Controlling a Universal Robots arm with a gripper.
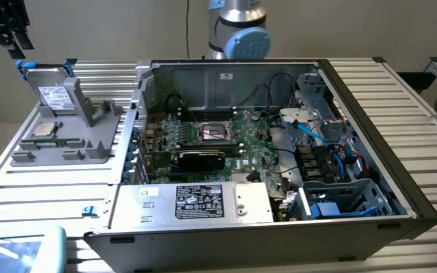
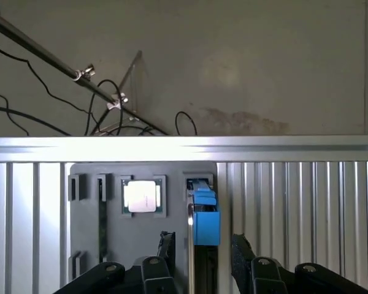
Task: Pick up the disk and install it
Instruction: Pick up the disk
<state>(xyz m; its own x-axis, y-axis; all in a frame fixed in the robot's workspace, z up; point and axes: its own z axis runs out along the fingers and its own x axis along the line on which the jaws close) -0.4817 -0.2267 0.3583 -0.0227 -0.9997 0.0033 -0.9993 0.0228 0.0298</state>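
The disk (image 1: 52,94) stands on edge in a grey holder (image 1: 89,149) at the exterior view's left, a grey drive with a white label and blue tabs at its top corners. My gripper (image 1: 15,40) hangs above it, a short gap off its top edge. In the wrist view I look down along the disk's thin edge and its blue tab (image 2: 205,224). My gripper (image 2: 203,250) is open, with one black fingertip (image 2: 167,244) on each side of that edge. Neither fingertip touches the disk.
A small square silver chip (image 1: 45,129) lies in the same grey holder beside the disk. An open computer case (image 1: 370,114) sits at the exterior view's right, with a motherboard (image 1: 218,142), a silver box (image 1: 203,202) bearing a black-and-white label, and a metal bay (image 1: 347,196) with blue cables.
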